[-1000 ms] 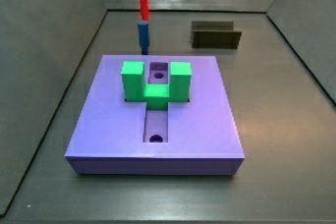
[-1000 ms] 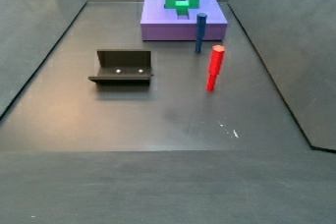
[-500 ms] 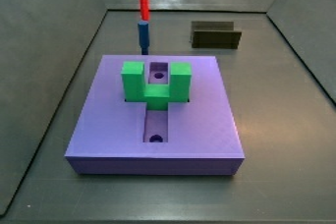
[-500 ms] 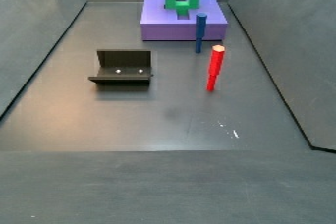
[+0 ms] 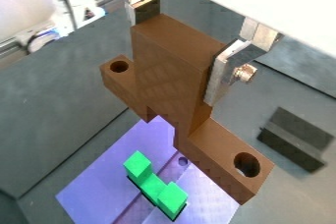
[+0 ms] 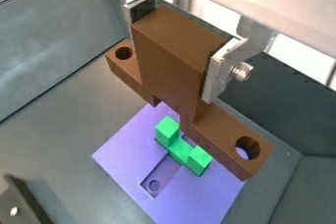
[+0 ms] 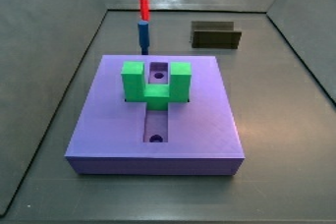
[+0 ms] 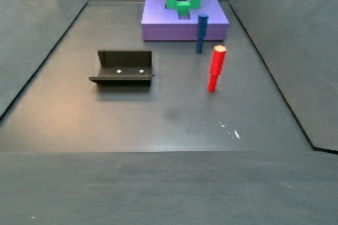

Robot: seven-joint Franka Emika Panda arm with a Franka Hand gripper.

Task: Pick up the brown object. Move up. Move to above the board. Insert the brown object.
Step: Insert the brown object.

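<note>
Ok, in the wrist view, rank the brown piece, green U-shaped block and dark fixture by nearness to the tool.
The tool hangs above the purple board.
1. Brown piece with round holes: clamped in the tool.
2. Green U-shaped block: below, on the board.
3. Dark fixture: off on the floor.

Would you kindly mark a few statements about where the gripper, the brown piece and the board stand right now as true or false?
1. The gripper is shut on the brown object, seen in both wrist views. True.
2. The brown object already lies in the groove of the board. False: it is held high above the board.
3. A green U-shaped block sits on the board. True.
4. The red-and-blue peg lies flat on the board. False: it stands upright on the floor, off the board.
</note>
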